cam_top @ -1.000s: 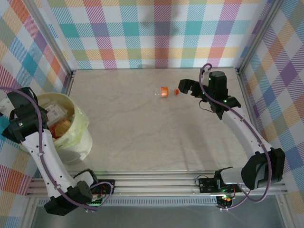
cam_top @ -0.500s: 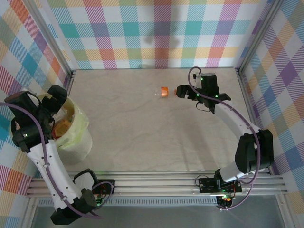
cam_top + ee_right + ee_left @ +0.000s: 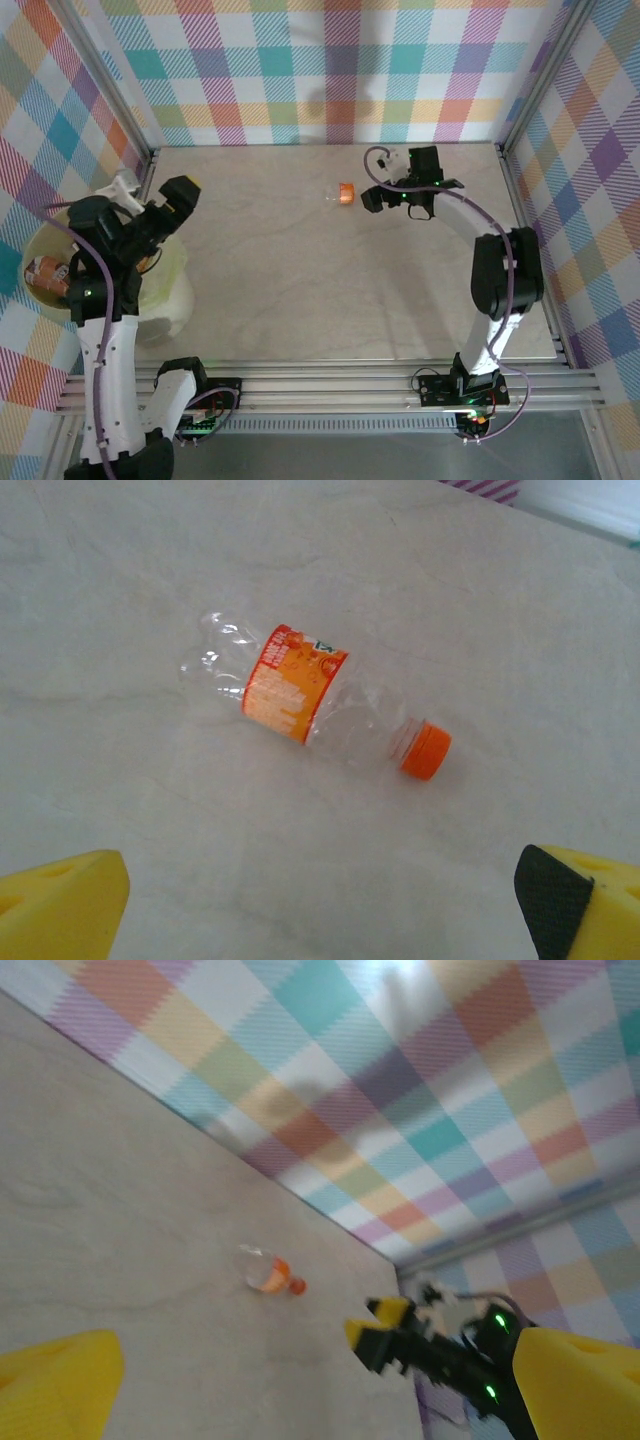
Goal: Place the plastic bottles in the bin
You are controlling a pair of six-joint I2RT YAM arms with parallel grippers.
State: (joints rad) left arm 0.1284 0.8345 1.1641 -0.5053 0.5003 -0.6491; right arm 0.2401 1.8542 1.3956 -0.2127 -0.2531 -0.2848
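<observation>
1. Plainly, one plastic bottle (image 3: 343, 193) lies on its side on the table (image 3: 300, 280), near the far edge and a little right of the middle.
2. In the right wrist view the bottle (image 3: 310, 705) is clear and crumpled. It has an orange label around its middle and an orange cap (image 3: 427, 751) on the end facing the lower right.
3. The right gripper (image 3: 372, 197) is still well above the table, off from the bottle's cap end. Its yellow-padded fingers (image 3: 62, 905) are spread wide. The bottle lies ahead of them, apart from both pads.
4. The bin (image 3: 168, 300) stands at the table's left edge, toward the near corner. Its pale yellow-green wall is lined with a thin bag.
5. Inside the bin, a bottle with an orange-red label (image 3: 48, 270) lies against the left side. The rest of the contents are hidden behind the arm.
6. The left gripper (image 3: 152, 195) hangs over the bin's far rim, fingers parted and holding nothing.
7. From the left wrist view the lone bottle (image 3: 268, 1275) shows far across the table, with the right gripper (image 3: 385, 1332) raised near it.
</observation>
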